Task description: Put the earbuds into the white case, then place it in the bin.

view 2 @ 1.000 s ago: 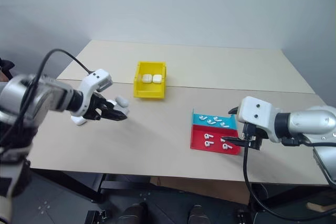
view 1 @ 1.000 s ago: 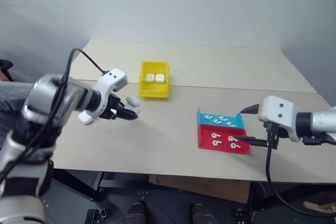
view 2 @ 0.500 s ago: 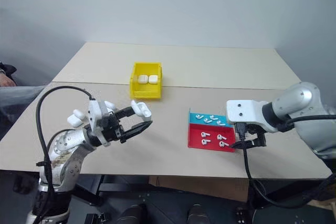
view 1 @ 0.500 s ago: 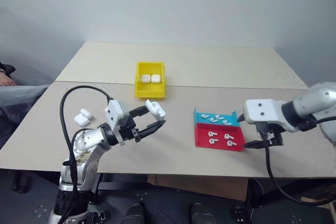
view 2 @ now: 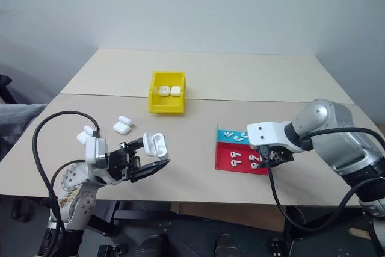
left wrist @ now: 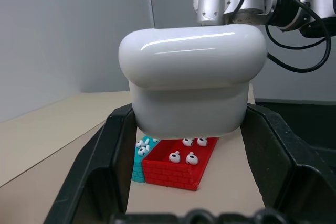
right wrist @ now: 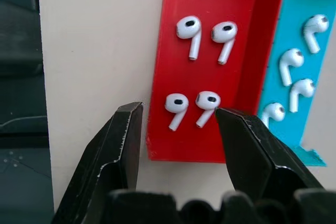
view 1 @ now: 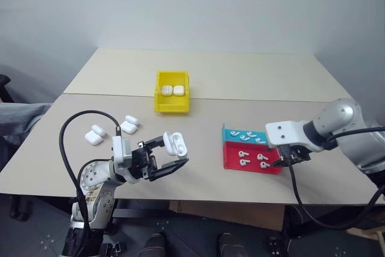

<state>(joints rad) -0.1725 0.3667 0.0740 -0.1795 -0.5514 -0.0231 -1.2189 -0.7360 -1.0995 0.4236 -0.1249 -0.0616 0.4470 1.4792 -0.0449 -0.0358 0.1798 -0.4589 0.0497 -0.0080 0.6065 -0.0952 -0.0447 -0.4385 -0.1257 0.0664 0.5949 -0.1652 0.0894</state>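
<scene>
Left gripper [view 1: 170, 159] clamped on open white case [view 1: 174, 142], lid flipped up, held above table's [view 1: 252, 82] near edge. Right gripper [right wrist: 178, 129] jaws apart, empty, over red tray section [right wrist: 210, 72], straddling two earbuds [right wrist: 191, 106]. Yellow bin [view 1: 173, 91] farther back holds two cases; two spare cases [view 1: 111, 129] lie left.
</scene>
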